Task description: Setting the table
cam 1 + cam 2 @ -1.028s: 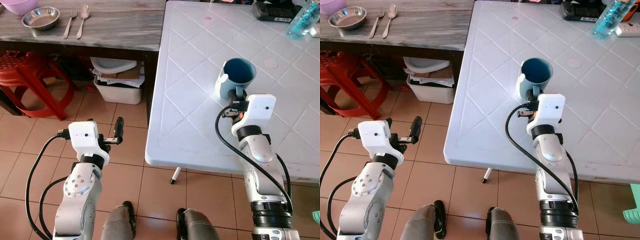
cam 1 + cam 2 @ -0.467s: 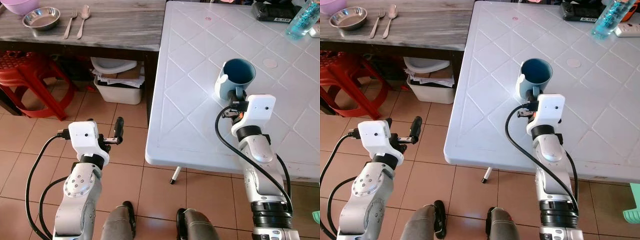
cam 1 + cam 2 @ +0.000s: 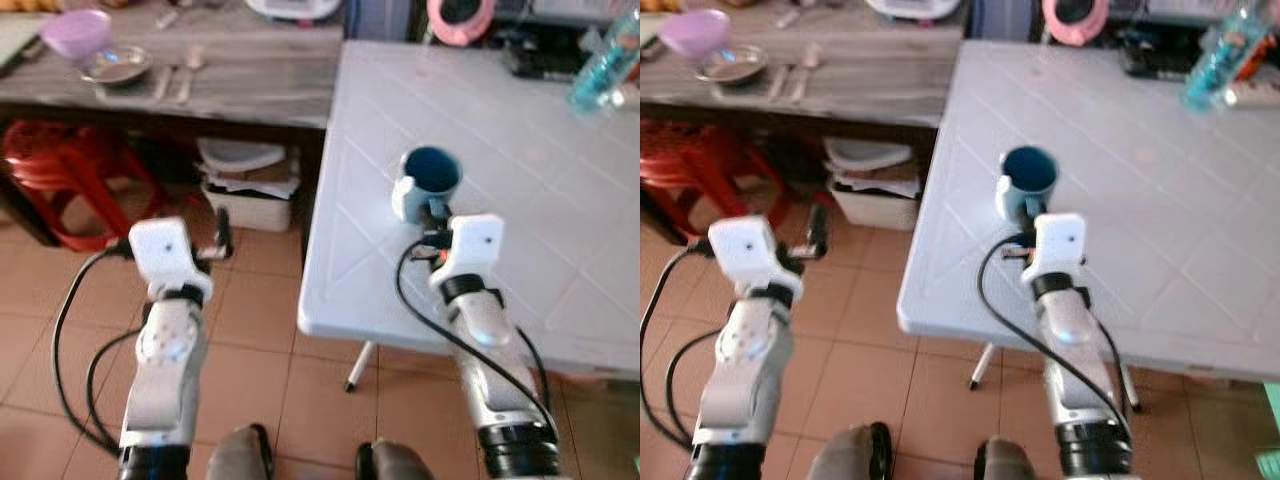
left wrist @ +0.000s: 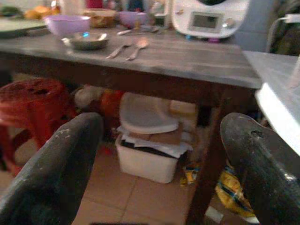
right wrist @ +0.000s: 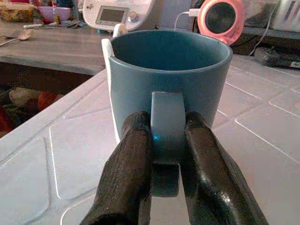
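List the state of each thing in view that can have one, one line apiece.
Blue mug: upright on the white table, empty, handle pinched.
Right claw: shut on the mug's handle.
Left claw: open, holding nothing, over the floor.
Steel bowl: upright on the wooden table.
Bottle: upright, blurred.

Left pincer [image 4: 159,154], fingers [image 4: 51,173] spread wide, before a grey bench [image 4: 187,58]. On it: steel bowl [image 4: 86,41], purple bowl [image 4: 68,24], fork [image 4: 118,49], spoon [image 4: 137,47], white appliance [image 4: 208,18]. Beneath (in shade): white bin [image 4: 150,154], red stool [image 4: 28,101].
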{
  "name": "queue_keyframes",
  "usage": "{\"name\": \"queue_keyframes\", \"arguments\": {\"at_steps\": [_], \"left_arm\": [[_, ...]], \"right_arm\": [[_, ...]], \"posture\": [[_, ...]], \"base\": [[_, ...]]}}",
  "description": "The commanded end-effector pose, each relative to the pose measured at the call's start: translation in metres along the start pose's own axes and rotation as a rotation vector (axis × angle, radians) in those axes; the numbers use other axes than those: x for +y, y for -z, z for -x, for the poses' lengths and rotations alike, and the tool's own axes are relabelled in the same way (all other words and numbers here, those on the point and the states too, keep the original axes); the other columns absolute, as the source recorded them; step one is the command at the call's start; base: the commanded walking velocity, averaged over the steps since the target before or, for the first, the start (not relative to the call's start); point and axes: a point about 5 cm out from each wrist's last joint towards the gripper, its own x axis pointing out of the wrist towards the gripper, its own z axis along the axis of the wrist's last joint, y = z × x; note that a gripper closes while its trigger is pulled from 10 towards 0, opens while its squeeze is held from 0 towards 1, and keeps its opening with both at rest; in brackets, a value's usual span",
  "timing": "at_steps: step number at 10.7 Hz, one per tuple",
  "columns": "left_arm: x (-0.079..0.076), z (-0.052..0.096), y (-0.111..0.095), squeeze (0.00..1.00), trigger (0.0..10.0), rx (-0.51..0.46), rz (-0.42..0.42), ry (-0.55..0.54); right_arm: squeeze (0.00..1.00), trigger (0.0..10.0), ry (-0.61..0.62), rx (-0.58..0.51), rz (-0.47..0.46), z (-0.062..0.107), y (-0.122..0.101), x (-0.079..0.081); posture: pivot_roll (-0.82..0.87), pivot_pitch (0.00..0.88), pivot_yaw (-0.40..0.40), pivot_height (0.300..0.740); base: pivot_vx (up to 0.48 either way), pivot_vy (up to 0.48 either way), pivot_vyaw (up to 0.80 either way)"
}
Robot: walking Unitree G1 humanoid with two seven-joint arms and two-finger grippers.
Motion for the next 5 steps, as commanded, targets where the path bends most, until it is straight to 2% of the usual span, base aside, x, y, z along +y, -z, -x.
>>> {"name": "queue_keyframes", "arguments": {"at_steps": [1,2,3,4,5], "left_arm": [[0.0025,0.0015,0.0031,0.0,10.0,0.009,0.01,-0.019],[0.0022,0.0017,0.0047,0.0,10.0,-0.004,0.008,-0.011],[0.0014,0.0013,0.006,0.0,10.0,-0.001,0.016,-0.007],[-0.0004,0.0004,0.0067,0.0,10.0,-0.001,0.017,0.007],[-0.0016,-0.0001,0.0058,0.0,10.0,-0.01,0.012,0.017]], "right_arm": [[0.0,10.0,0.025,-0.006,0.01,0.0021,-0.0012,-0.0043],[0.0,10.0,0.019,-0.027,0.042,0.0036,-0.0025,-0.0031],[0.0,10.0,-0.01,-0.031,0.011,0.0045,-0.0033,0.0006],[0.0,10.0,-0.022,-0.055,0.064,0.0043,-0.0057,0.0026],[0.0,10.0,-0.037,-0.035,0.053,0.005,-0.0048,0.0034]], "posture": [[0.0,0.05,0.011,0.74],[0.0,0.05,0.008,0.74],[0.0,0.049,0.007,0.74],[-0.01,0.051,0.005,0.74],[-0.01,0.052,0.005,0.74]], "base": [[0.0,0.0,0.0],[0.0,0.0,0.0],[0.0,0.341,0.0],[0.0,0.442,0.0],[0.0,0.428,0.0]]}}
